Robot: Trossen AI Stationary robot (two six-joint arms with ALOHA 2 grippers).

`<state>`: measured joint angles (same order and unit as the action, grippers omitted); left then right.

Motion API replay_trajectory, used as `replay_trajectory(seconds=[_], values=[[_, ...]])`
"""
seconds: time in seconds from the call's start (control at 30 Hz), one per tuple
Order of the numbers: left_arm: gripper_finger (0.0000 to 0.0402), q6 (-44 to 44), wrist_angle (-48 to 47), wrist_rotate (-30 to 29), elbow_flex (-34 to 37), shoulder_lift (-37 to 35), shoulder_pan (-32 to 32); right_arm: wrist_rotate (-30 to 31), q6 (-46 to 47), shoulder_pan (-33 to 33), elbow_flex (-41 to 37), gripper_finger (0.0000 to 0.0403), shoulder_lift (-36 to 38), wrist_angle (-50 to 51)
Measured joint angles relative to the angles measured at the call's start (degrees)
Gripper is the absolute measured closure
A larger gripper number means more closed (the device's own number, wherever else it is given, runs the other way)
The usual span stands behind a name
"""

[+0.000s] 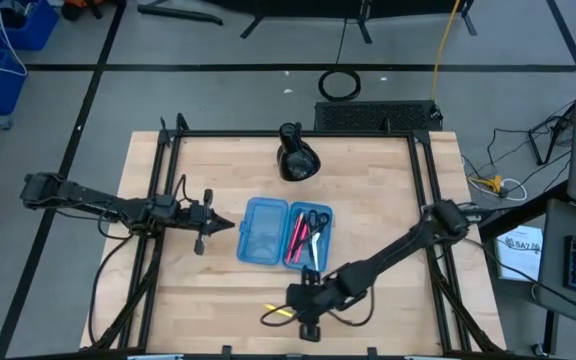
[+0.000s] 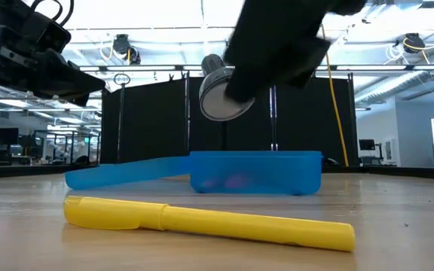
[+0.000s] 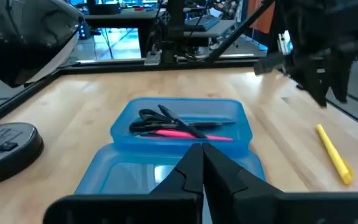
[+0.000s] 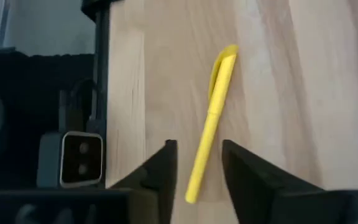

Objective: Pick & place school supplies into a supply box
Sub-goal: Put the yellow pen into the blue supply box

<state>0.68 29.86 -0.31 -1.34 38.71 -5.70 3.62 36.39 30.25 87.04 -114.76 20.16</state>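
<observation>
The supply box (image 1: 283, 232), a translucent blue case, lies open at the table's middle. Its right half (image 3: 182, 124) holds black-handled scissors (image 3: 160, 117), a pink-red pen (image 3: 182, 132) and dark pens. A yellow pen (image 1: 278, 315) lies flat on the table near the front edge; it also shows in the low view (image 2: 209, 220). My right gripper (image 4: 197, 165) is open above the yellow pen (image 4: 211, 118), pointing down, one finger on each side of the pen's nearer end. My left gripper (image 3: 202, 165) is shut and empty, left of the box's lid half (image 1: 263, 232).
A black rounded lump-shaped object (image 1: 296, 158) stands behind the box near the far edge. Black frame rails (image 1: 158, 230) run along the table's left and right sides. A small camera block (image 4: 79, 158) sits at the front edge beside the yellow pen.
</observation>
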Motion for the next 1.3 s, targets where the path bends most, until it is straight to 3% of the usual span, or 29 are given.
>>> replay_trajectory(seconds=[0.13, 0.3, 0.8, 1.13, 1.3], values=[[0.0376, -0.95, 0.3, -0.01, 0.0, -0.01, 0.01, -0.77, 2.18, -0.25, 3.22, 0.0262, -3.83, 0.07], [0.0365, -1.28, 0.36, 0.0, 0.0, -0.01, 0.0, -0.99, 3.45, -0.68, 7.01, 0.0258, -8.01, 2.97], [0.0398, -1.65, 0.34, 0.25, 0.0, 0.0, -0.03, -0.75, 8.14, 0.15, 8.33, 0.026, -12.73, 6.27], [0.0366, -3.87, 0.22, 0.25, -0.03, 0.01, -0.03, -1.46, 7.2, 0.32, 8.27, 0.0331, -17.92, 10.95], [0.0365, -4.3, 0.25, 0.23, -0.04, 0.01, -0.06, -1.54, 6.54, 0.3, 8.31, 0.0386, -18.43, 12.78]])
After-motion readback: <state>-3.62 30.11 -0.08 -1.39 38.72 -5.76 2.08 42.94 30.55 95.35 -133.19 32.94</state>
